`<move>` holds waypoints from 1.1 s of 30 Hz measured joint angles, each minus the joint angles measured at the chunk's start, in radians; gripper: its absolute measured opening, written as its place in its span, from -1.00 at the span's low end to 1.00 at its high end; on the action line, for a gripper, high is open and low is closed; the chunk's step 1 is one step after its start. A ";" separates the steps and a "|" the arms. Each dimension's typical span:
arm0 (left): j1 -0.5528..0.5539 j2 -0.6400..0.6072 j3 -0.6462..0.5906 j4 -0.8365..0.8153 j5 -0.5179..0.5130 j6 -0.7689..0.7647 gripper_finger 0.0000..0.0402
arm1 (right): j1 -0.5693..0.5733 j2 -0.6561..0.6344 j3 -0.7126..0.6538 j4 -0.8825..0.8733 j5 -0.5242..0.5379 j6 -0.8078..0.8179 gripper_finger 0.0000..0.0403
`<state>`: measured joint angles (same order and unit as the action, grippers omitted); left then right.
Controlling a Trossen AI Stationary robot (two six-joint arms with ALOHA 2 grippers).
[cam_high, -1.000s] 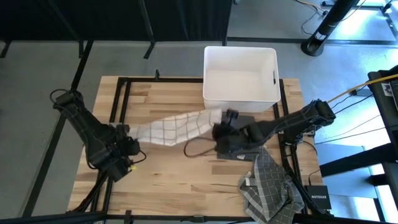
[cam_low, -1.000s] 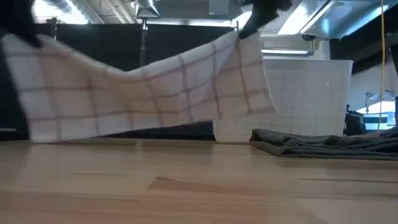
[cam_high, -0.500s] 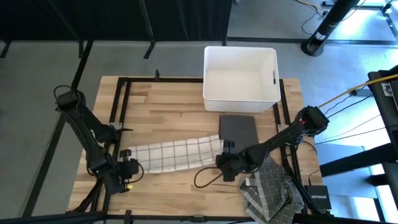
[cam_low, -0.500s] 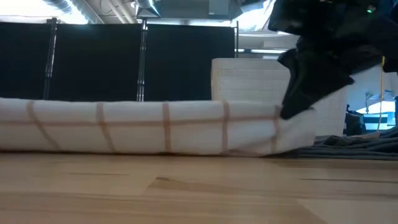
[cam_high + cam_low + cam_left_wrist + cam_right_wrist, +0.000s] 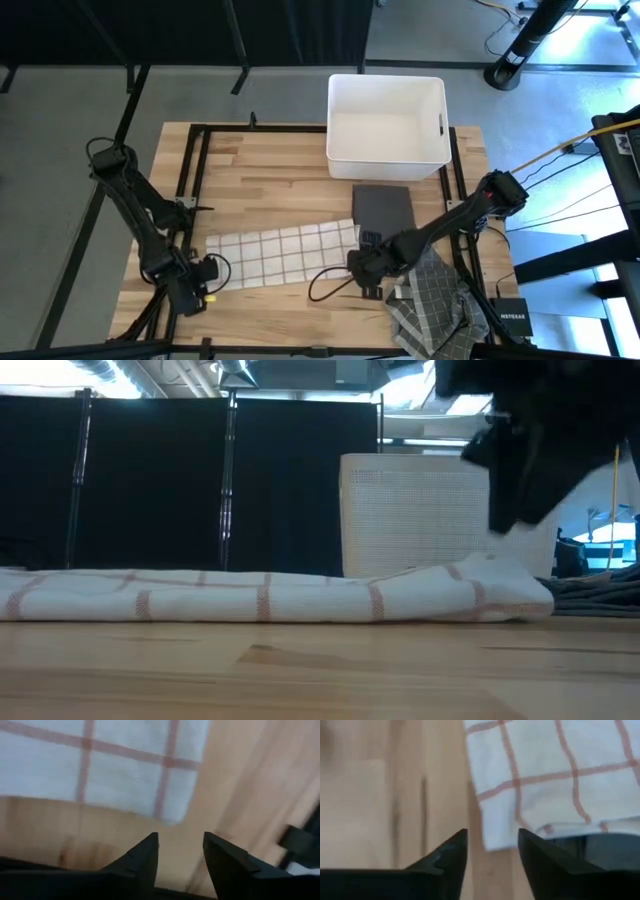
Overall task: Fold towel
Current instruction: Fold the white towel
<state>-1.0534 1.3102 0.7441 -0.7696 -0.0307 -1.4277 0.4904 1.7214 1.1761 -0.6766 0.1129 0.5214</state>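
White checked towel (image 5: 282,253) lies flat on the desk (image 5: 270,170) between both hands; left hand (image 5: 207,272) and right hand (image 5: 366,262) sit parted and empty just off its ends

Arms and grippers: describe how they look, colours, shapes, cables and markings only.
Both arms are dark, slim, jointed links. The left arm ends in a blocky black left gripper with a small yellow marking near it. A thin black cable loops beside the right gripper at the end of the right arm. In the wrist views, each gripper's fingers are matte black, tapering to points.
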 joint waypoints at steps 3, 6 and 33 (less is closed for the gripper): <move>0.000 -0.001 0.029 -0.007 -0.103 0.030 -0.21 | -0.001 0.000 0.081 -0.066 0.019 -0.006 0.03; 0.017 -0.002 0.040 -0.003 -0.377 0.109 -0.21 | 0.000 -0.001 0.099 0.041 0.211 -0.088 0.09; 0.146 0.050 -0.238 0.223 -0.362 -0.011 -0.27 | -0.092 0.181 0.029 0.370 0.265 -0.120 0.04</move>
<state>-0.9079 1.3604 0.5056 -0.5463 -0.3928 -1.4384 0.3988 1.9027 1.2051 -0.3067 0.3775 0.4016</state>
